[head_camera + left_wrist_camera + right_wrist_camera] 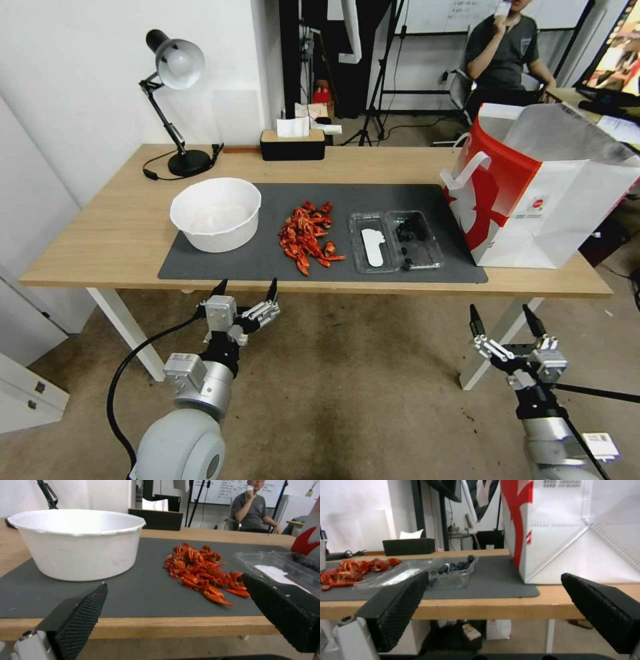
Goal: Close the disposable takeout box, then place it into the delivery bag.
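Left gripper (pixel 245 288) wide open, empty | right gripper (pixel 503 317) wide open, empty

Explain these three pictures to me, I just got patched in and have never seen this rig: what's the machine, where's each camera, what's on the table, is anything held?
It is a wheeled robot with two arms. The wide picture comes from its head, looking down at a wooden table. The other two come from cameras on each wrist, looking out between that arm's own black fingers.

On the grey mat lie a white bowl, a pile of red shells and the disposable takeout box, lying open with both halves flat. The delivery bag stands open to its right.

The left end effector and the right end effector hover before the table's near edge, both open. Nothing is held.
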`<state>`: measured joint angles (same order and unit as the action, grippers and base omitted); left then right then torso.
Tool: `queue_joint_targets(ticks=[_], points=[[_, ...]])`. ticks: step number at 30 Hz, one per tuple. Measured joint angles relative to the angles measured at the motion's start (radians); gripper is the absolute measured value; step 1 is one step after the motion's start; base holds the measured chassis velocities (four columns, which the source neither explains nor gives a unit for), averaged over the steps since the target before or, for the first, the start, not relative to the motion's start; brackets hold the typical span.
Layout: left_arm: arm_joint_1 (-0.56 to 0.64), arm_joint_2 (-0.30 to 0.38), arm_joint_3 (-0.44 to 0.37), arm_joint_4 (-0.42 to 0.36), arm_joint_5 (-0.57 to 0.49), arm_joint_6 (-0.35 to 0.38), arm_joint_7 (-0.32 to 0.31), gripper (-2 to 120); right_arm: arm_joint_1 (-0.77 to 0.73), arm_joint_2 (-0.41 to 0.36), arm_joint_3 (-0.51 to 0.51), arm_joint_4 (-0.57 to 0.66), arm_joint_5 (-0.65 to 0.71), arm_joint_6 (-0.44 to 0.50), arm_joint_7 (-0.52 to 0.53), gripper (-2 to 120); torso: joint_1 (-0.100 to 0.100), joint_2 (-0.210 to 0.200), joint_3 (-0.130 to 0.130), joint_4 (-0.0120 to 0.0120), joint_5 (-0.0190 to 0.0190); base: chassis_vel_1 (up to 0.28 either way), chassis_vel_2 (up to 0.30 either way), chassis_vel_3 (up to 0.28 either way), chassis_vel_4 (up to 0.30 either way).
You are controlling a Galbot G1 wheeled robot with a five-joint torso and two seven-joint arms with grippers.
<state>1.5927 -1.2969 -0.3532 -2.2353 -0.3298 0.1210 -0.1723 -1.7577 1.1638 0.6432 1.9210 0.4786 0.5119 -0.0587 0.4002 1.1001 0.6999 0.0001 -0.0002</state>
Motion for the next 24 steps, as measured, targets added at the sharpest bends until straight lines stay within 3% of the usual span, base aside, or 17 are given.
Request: queue_joint_targets(ticks=[7,8,9,11,12,13,14,16,18,20,22,23,24], points=[[-0.001,0.014,0.009,-0.024,-0.074,0.03,0.002,100,0.023,-0.009,-0.032,-0.014,-0.008,-0.035,0.019,100,0.0,0.0,0.0,0.0002,0.0001,0.0,0.0,0.0,0.0],[-0.009,0.023,0.017,-0.029,-0.151,0.045,-0.002,100,0.022,-0.007,-0.035,-0.012,-0.016,-0.047,0.029,100,0.0,0.0,0.0,0.0002,0.0002,0.0,0.0,0.0,0.0],[-0.009,0.023,0.017,-0.029,-0.151,0.045,-0.002,100,0.022,-0.007,-0.035,-0.012,-0.016,-0.047,0.029,100,0.0,0.0,0.0,0.0002,0.0002,0.0,0.0,0.0,0.0],[-0.051,0.053,0.052,-0.042,-0.387,0.066,-0.016,100,0.012,-0.002,-0.037,0.012,-0.023,-0.069,0.041,100,0.0,0.0,0.0,-0.0001,0.0,0.0,0.0,0.0,0.0],[-0.051,0.053,0.052,-0.042,-0.387,0.066,-0.016,100,0.012,-0.002,-0.037,0.012,-0.023,-0.069,0.041,100,0.0,0.0,0.0,-0.0001,0.0,0.0,0.0,0.0,0.0],[-0.087,0.075,0.078,-0.045,-0.492,0.057,-0.021,100,0.008,-0.001,-0.035,0.02,-0.025,-0.076,0.045,100,0.0,0.0,0.0,-0.0001,0.0002,0.0,0.0,0.0,0.0],[-0.087,0.075,0.078,-0.045,-0.492,0.057,-0.021,100,0.008,-0.001,-0.035,0.02,-0.025,-0.076,0.045,100,0.0,0.0,0.0,-0.0001,0.0002,0.0,0.0,0.0,0.0],[-0.172,0.126,0.145,-0.047,-0.67,-0.018,-0.035,100,0.004,-0.001,-0.032,0.025,-0.03,-0.084,0.049,100,0.0,0.0,0.0,-0.0006,-0.0001,0.0,0.0,0.0,0.0],[-0.198,0.144,0.169,-0.05,-0.726,-0.046,-0.044,100,0.012,-0.005,-0.042,0.025,-0.031,-0.091,0.054,100,0.0,0.0,0.0,-0.0014,-0.0001,0.0,0.0,0.0,0.0],[-0.207,0.156,0.188,-0.06,-0.772,-0.067,-0.056,100,0.027,-0.012,-0.058,0.022,-0.033,-0.101,0.058,100,0.0,0.0,0.0,-0.0009,-0.0001,0.0,0.0,0.0,0.0],[-0.237,0.166,0.248,-0.079,-0.867,-0.127,-0.107,100,0.061,-0.024,-0.096,0.014,-0.041,-0.125,0.069,100,0.0,0.0,0.0,0.0013,0.0008,0.0,0.0,0.0,0.0],[-0.237,0.166,0.248,-0.079,-0.867,-0.127,-0.107,100,0.061,-0.024,-0.096,0.014,-0.041,-0.125,0.069,100,0.0,0.0,0.0,0.0013,0.0008,0.0,0.0,0.0,0.0],[-0.272,0.162,0.298,-0.07,-0.887,-0.158,-0.126,100,0.057,-0.02,-0.096,0.016,-0.042,-0.129,0.072,100,0.0,0.0,0.0,0.0008,0.0,0.0,0.0,0.0,0.0]])
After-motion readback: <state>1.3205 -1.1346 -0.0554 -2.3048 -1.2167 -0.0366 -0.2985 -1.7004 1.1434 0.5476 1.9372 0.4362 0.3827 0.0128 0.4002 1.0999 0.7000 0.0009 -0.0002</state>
